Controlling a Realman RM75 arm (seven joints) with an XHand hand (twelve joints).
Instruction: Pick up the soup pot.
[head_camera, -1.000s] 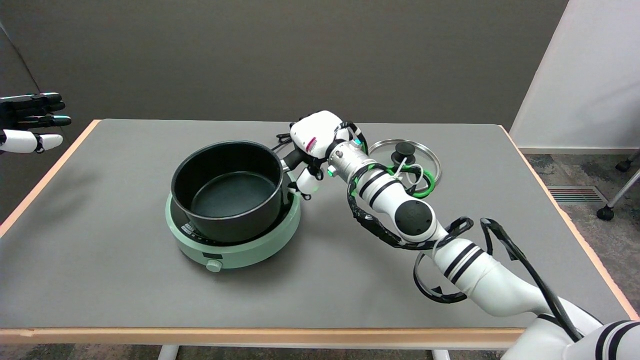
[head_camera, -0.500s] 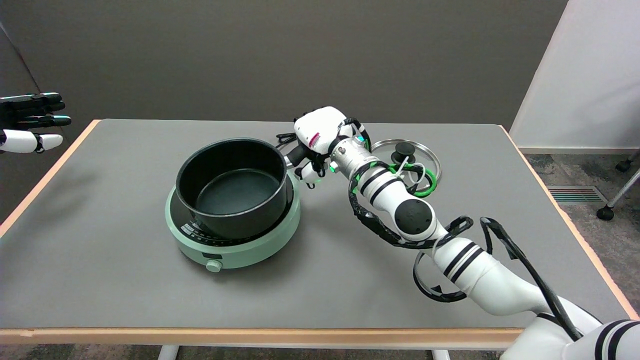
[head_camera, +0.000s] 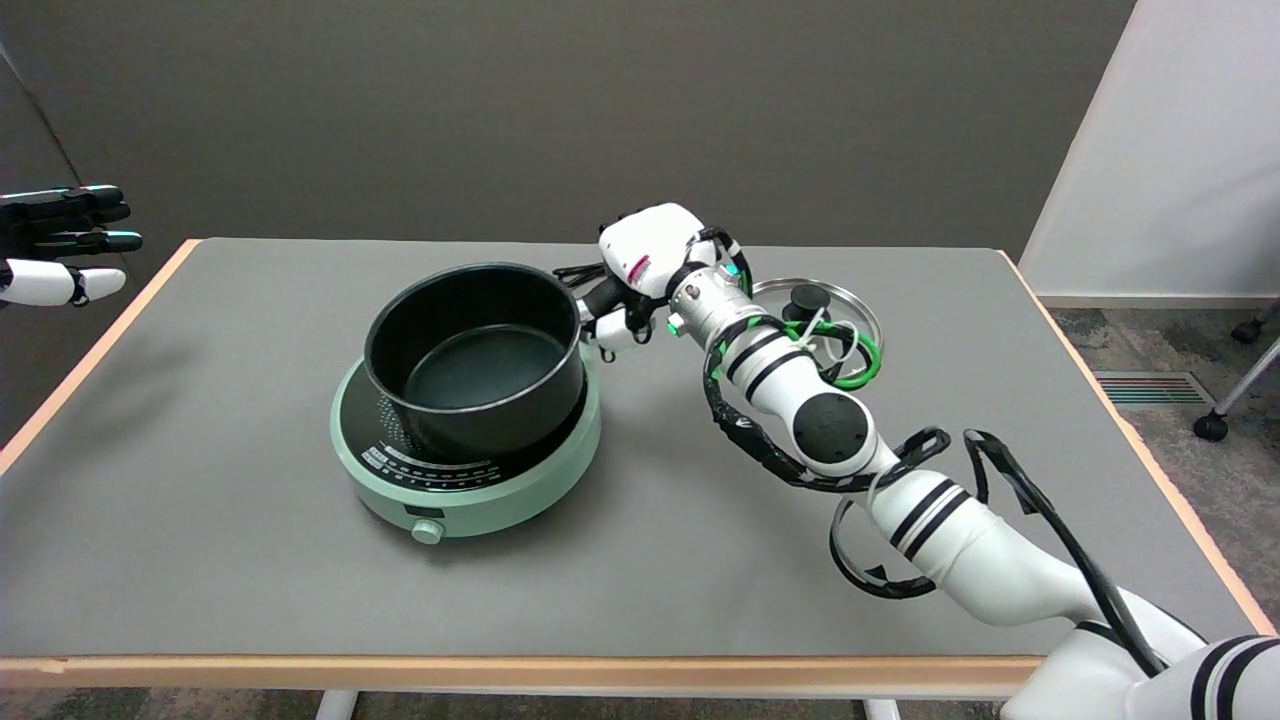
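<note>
The black soup pot (head_camera: 475, 355) hangs a little above the green induction cooker (head_camera: 465, 480), shifted toward its back right. My right hand (head_camera: 640, 270) grips the pot's handle at the pot's right side, fingers wrapped around it. The handle itself is mostly hidden by the hand. The pot is empty and roughly level.
A glass lid with a black knob (head_camera: 815, 310) lies on the grey table (head_camera: 250, 580) right behind my forearm. The idle left hand (head_camera: 55, 245) hovers at the upper left. The cooker's dial faces the near edge.
My right hand has risen and moved back and right with the pot. The pot has come up off the cooker, uncovering the front of its black top.
</note>
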